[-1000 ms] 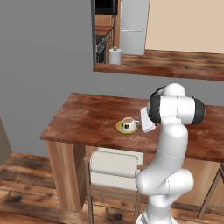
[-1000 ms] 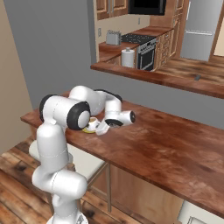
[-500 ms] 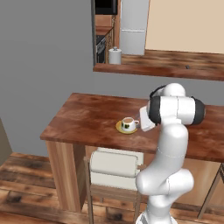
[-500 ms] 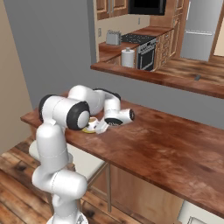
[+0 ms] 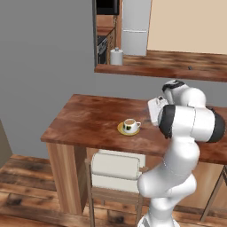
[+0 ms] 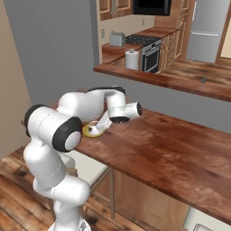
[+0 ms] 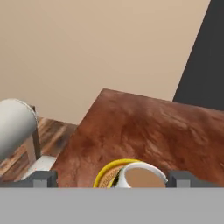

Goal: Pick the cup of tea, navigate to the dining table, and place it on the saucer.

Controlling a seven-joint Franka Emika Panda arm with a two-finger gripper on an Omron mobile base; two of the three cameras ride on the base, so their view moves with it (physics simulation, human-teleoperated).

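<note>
The cup of tea, white with brown liquid, stands on the yellow saucer near the middle of the reddish-brown dining table. My gripper hovers just right of the cup and a little above it, apart from it. In the hand view the cup and saucer sit low between my two fingertips, which stand wide on either side; the gripper is open and holds nothing. In the right base view my hand covers most of the cup, and the saucer shows beside it.
A light chair is tucked under the table's front edge. A raised wooden counter ledge runs behind the table, with a white canister on it. The grey wall rises left of the ledge. The table stretches on to the right.
The jaws have opened and let go of the cup, which stays on the saucer. The hand has drawn back and slightly up from the cup.
</note>
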